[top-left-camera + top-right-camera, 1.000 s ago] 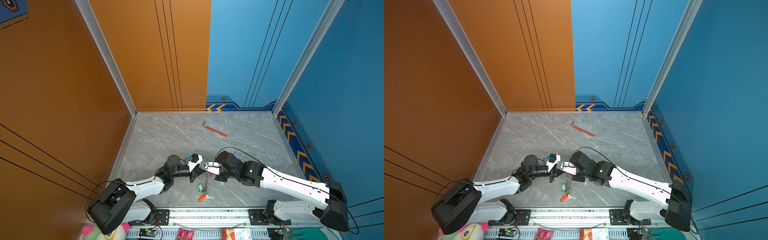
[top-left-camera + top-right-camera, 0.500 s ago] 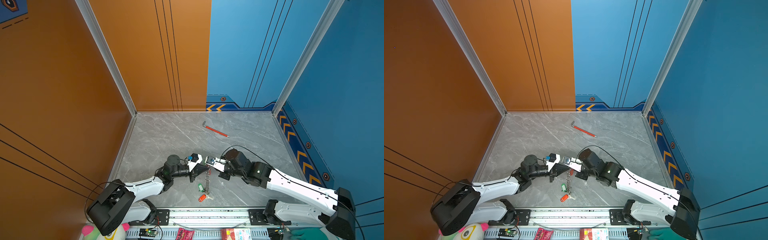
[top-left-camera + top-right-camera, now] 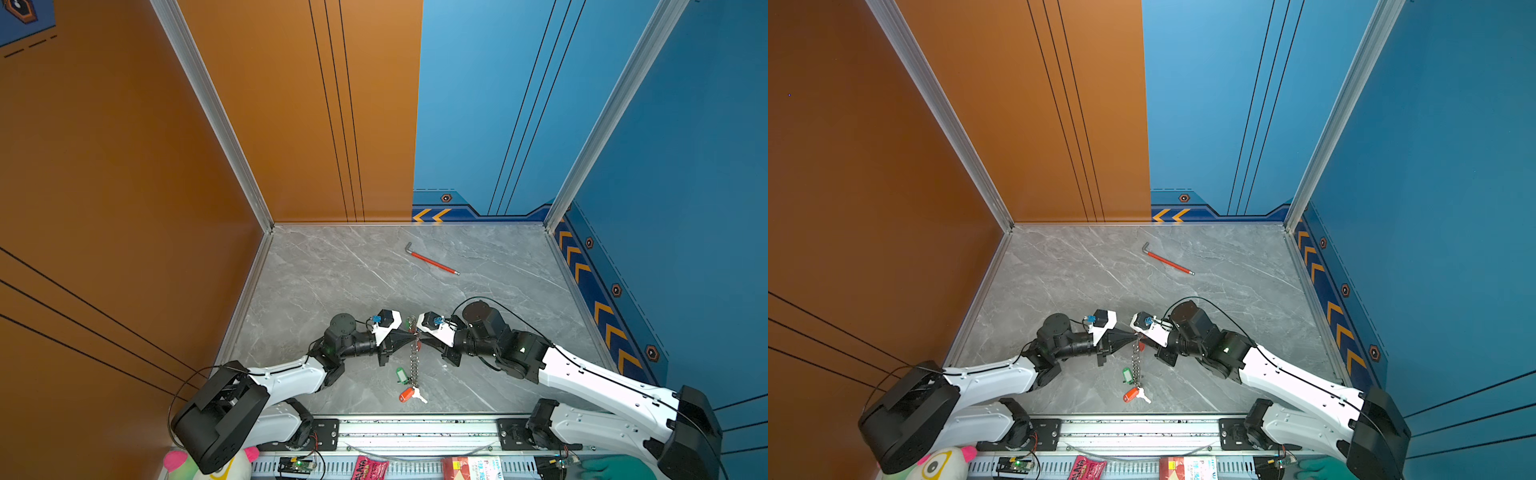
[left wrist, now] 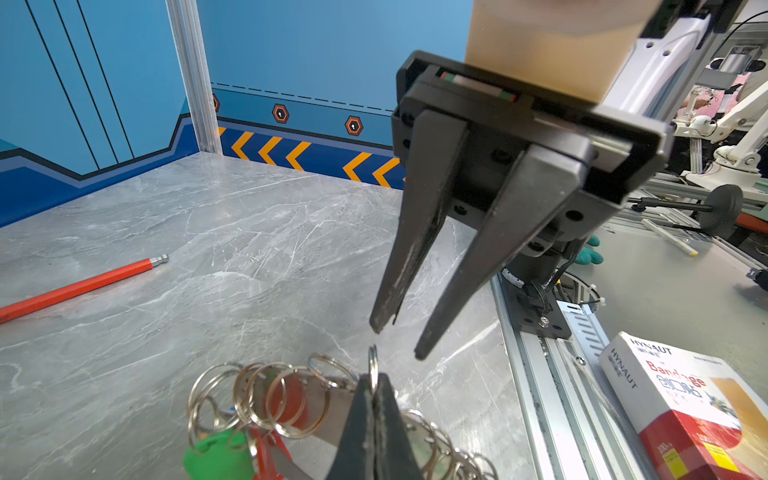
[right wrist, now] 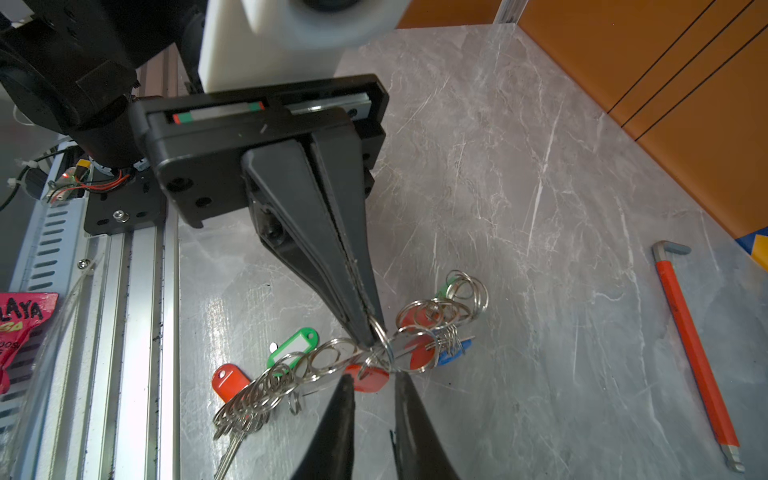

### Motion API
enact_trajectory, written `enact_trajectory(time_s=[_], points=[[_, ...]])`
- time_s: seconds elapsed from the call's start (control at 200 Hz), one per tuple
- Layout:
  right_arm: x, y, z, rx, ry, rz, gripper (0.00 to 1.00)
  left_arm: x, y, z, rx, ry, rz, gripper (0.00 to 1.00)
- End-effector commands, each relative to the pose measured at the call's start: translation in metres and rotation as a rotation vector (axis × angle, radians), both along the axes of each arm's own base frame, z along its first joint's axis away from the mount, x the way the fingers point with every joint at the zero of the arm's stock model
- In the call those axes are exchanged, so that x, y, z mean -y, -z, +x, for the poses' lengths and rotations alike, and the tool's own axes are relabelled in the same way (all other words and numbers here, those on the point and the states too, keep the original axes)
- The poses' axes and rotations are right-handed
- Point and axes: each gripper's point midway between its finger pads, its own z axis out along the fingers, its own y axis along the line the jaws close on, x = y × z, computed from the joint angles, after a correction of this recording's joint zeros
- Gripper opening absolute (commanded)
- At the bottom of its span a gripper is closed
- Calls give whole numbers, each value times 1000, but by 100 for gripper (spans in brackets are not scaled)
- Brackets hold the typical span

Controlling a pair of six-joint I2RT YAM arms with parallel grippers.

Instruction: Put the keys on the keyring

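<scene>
1. Left gripper (image 3: 415, 338), lower centre in both top views, is clamped on the keyring (image 3: 413, 361), whose chain trails toward the bottom edge; the right gripper (image 3: 424, 340) is just beside it, jaws slightly parted and empty
2. Left wrist view: the pinch holds one thin loop of the keyring (image 4: 372, 360), which could slip out under any tug
3. Right wrist view: the keys (image 5: 293, 343) and rings are bunched together, so closing could catch the wrong ring or a tag

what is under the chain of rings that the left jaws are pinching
Beneath the ring chain show coloured key tags: an orange tag, a blue tag, and a green tag beside it. The rings cover much of the orange and blue ones; a silver key shows beside the orange tag.
</scene>
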Motion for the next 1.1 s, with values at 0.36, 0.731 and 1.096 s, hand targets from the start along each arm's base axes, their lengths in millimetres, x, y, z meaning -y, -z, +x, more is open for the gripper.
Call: enact_trajectory(time_s=[0.36,0.731,1.096], points=[[-8,2,4,-41,-4,20,10,5,-18,-14,46,74,-58,0],[-1,0,8,-4,33,-50,0,8,-8,-8,25,62,-38,9],[-6,6,8,22,29,-124,0,11,-3,-7,-1,74,-19,7]])
